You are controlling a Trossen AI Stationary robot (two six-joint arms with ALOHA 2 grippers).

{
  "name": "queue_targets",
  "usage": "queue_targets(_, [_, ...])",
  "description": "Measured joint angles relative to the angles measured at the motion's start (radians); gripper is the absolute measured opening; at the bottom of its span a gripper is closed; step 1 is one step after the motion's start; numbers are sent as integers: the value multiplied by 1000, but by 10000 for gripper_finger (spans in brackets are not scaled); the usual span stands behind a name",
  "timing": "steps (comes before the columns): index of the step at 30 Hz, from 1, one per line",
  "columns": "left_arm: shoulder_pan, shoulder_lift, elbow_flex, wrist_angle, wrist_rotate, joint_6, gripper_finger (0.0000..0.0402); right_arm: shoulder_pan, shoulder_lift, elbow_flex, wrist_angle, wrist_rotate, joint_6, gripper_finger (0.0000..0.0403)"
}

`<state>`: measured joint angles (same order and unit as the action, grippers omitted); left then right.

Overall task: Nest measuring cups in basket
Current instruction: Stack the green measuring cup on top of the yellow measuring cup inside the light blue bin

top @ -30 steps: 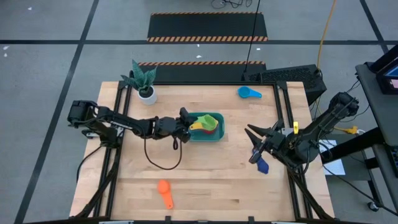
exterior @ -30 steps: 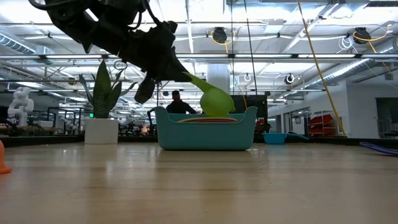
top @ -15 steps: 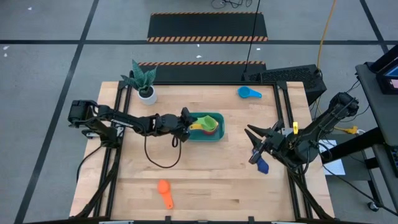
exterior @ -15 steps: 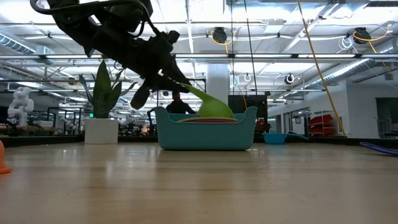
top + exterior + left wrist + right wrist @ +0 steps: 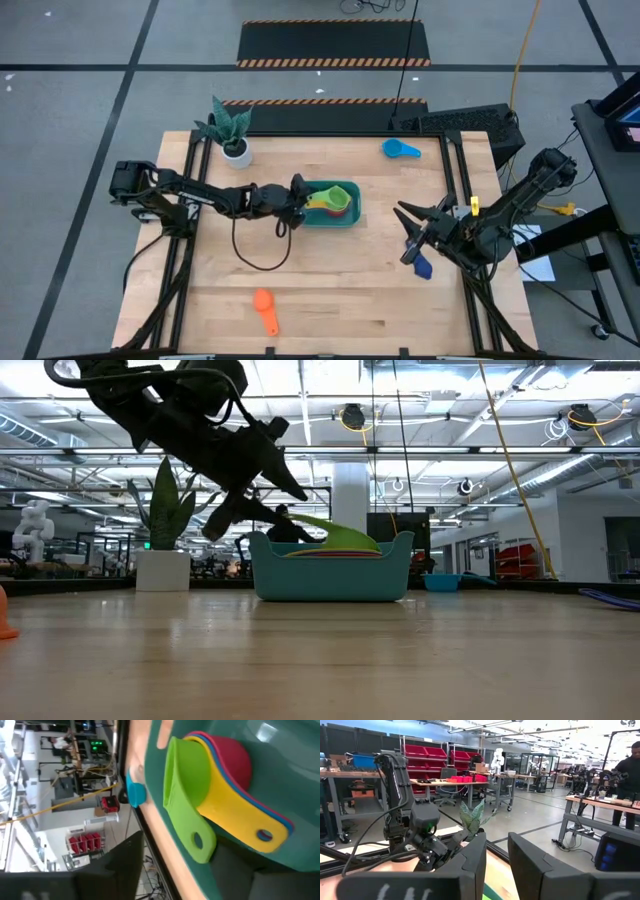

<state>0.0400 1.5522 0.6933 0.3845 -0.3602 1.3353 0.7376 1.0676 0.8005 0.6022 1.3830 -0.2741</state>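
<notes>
The teal basket (image 5: 331, 220) stands mid-table. In it the green measuring cup (image 5: 186, 775) lies nested in the yellow one (image 5: 235, 815), which sits over the red one (image 5: 236, 759). Their flat handles point toward the basket's left end. My left gripper (image 5: 299, 199) hovers open at that end, its fingers spread above and below the green handle's tip (image 5: 296, 519) without touching it. At the table's right edge my right gripper (image 5: 409, 232) waits above a dark blue cup (image 5: 423, 266) on the table. Its fingers stand slightly apart with nothing between them.
A light blue cup (image 5: 401, 149) lies at the far right, and an orange cup (image 5: 264, 311) lies near the front edge. A potted plant (image 5: 232, 132) stands at the far left. A black cable loop (image 5: 262, 252) hangs from my left arm.
My left gripper has opened and let go of the green cup's handle. The cup was held tipped with its bowl above the basket's rim. It has now sunk down and lies flatter in the yellow cup.
</notes>
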Motion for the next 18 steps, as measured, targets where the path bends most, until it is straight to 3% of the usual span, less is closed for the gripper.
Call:
queue_targets(9, [10, 0, 0, 9, -52, -10, 318, 0, 0, 0, 0, 0, 3, 75])
queue_targets(12, [23, 0, 0, 7, -111, 12, 331, 0, 0, 0, 0, 0, 2, 75])
queue_targets(18, [27, -9, 0, 0, -112, -17, 335, 0, 0, 0, -1, 0, 1, 75])
